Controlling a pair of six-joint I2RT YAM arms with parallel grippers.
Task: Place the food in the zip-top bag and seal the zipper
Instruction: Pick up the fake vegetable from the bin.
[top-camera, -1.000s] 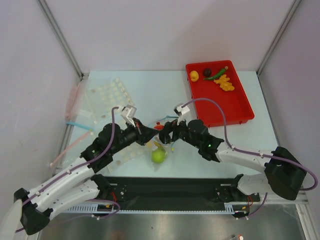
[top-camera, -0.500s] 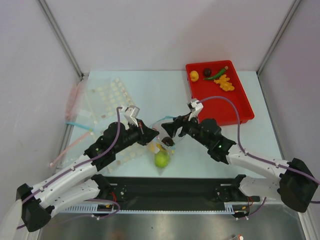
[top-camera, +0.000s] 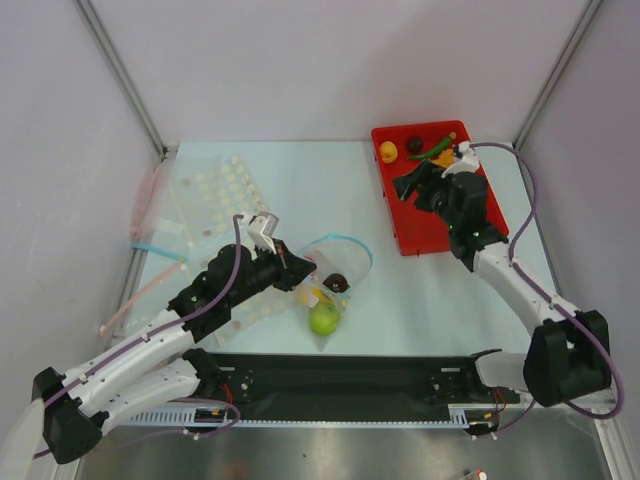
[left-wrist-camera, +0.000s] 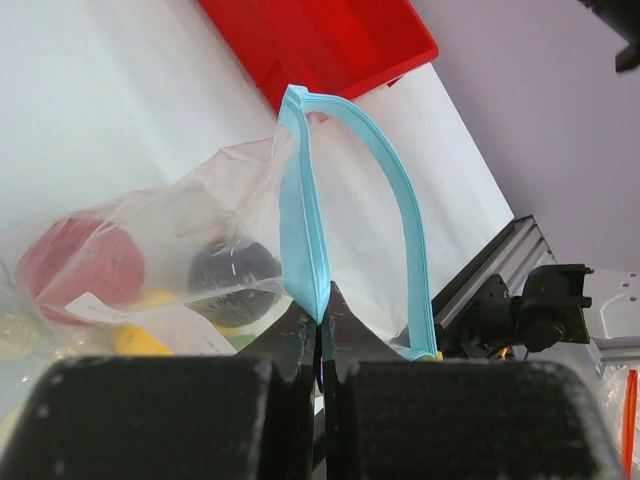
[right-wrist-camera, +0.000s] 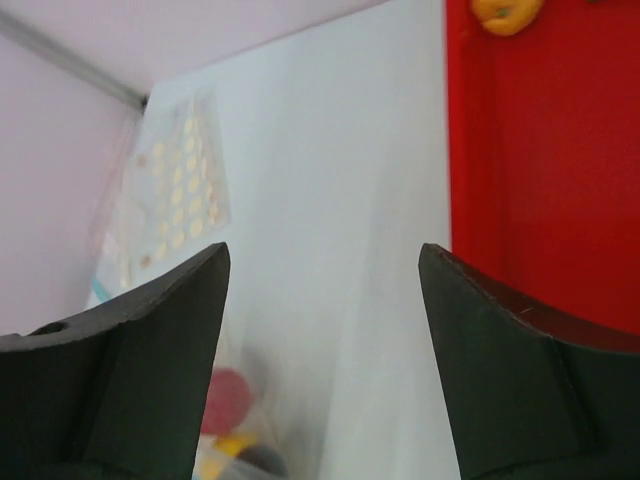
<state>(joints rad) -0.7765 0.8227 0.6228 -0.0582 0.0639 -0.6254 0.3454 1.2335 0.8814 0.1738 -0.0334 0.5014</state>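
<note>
The clear zip-top bag (top-camera: 325, 295) lies mid-table with its light-blue zipper (top-camera: 345, 243) arched open. My left gripper (top-camera: 299, 273) is shut on the zipper (left-wrist-camera: 303, 215), its fingertips meeting at the strip (left-wrist-camera: 322, 312). Inside the bag are a green apple (top-camera: 322, 318), a dark ball (left-wrist-camera: 233, 270), a red piece (left-wrist-camera: 80, 265) and something yellow. My right gripper (top-camera: 404, 186) hovers open and empty over the red tray's (top-camera: 470, 220) left part (right-wrist-camera: 325, 255). The tray holds a yellow piece (top-camera: 388, 152), a dark purple ball (top-camera: 414, 146), a green chili (top-camera: 436, 150) and a partly hidden orange bunch (top-camera: 444, 158).
Other clear bags with pink strips (top-camera: 150, 195) and a dotted sheet (top-camera: 215, 190) lie at the left. Another blue strip (top-camera: 150, 247) shows there. White walls and frame posts close in the table's back and sides.
My right arm has pulled away from the bag's mouth and swung back right over the red tray. A dark ball now lies in the bag. The left gripper keeps its hold.
</note>
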